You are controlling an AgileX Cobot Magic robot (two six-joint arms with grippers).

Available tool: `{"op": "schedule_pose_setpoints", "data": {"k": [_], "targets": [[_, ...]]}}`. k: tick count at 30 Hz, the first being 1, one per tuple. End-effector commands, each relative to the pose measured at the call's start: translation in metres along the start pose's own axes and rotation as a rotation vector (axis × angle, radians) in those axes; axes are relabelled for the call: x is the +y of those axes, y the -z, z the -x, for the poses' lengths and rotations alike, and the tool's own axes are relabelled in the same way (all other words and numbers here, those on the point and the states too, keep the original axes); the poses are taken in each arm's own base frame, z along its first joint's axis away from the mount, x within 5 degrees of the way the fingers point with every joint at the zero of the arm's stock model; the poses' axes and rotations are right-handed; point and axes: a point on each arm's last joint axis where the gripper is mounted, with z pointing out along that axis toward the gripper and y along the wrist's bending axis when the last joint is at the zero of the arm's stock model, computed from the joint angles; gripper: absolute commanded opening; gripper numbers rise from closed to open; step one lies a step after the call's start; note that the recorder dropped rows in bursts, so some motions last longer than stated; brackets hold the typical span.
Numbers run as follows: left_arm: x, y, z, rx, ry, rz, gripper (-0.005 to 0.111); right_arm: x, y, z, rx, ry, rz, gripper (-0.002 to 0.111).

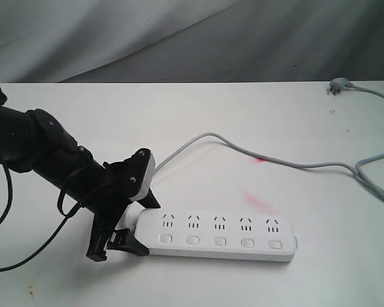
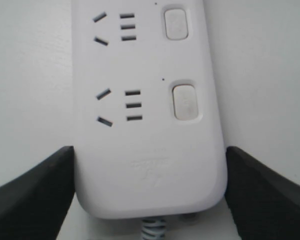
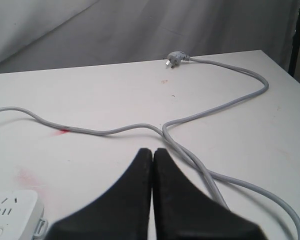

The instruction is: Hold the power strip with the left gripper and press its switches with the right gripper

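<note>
Thick black left arm (image 1: pixel 45 150), looping black cables (image 1: pixel 9 185), white plate (image 1: pixel 144 173) on left tool (image 1: pixel 147 227); right tool (image 3: pixel 152 155) black, wedge-shaped

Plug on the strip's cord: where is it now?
Exterior view: the plug lies at the far right of the table, near its back edge, unplugged, well apart from the power strip at front centre.

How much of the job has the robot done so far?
Done: the left gripper clamps both sides of the power strip at its cord end. In hand: the right gripper, shut, hangs away from the strip, by the cord. Left: pressing the switches; nothing touches them.
</note>
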Motion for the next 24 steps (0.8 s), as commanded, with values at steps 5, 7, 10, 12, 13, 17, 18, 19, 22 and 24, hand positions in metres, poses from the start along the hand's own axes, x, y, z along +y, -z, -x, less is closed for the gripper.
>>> {"op": "schedule_pose_setpoints", "data": {"k": [5,7,10,12,13,17,18,19,22,24], "targets": [[-0.004,0.000,0.003,-0.021,-0.013,-0.040,0.058,-0.001,0.000,-0.001,-0.002,0.001,-0.008,0.000],[-0.001,0.000,0.004,-0.025,0.022,-0.014,0.083,-0.001,0.000,-0.001,-0.002,0.001,-0.008,0.000],[0.004,0.008,0.008,-0.017,0.111,0.069,0.098,-0.001,0.000,-0.001,-0.002,0.001,-0.008,0.000],[0.007,0.017,0.012,-0.013,0.125,0.126,0.098,-0.001,0.000,-0.001,-0.002,0.001,-0.008,0.000],[0.008,0.024,0.016,-0.020,0.130,0.154,0.097,-0.001,0.000,-0.001,-0.002,0.001,-0.008,0.000],[0.008,0.057,0.038,-0.090,0.195,0.267,0.078,-0.001,0.000,-0.001,-0.002,0.001,-0.008,0.000],[0.007,0.065,0.042,-0.102,0.204,0.290,0.069,-0.001,0.000,-0.001,-0.002,0.001,-0.008,0.000],[0.005,0.075,0.048,-0.116,0.203,0.317,0.056,-0.001,0.000,-0.001,-0.002,0.001,-0.008,0.000],[-0.005,0.106,0.065,-0.170,0.197,0.389,0.007,-0.001,0.000,-0.001,-0.002,0.001,-0.008,0.000],[-0.012,0.125,0.076,-0.219,0.238,0.435,0.001,-0.001,0.000,-0.001,-0.002,0.001,-0.008,0.000]]}}
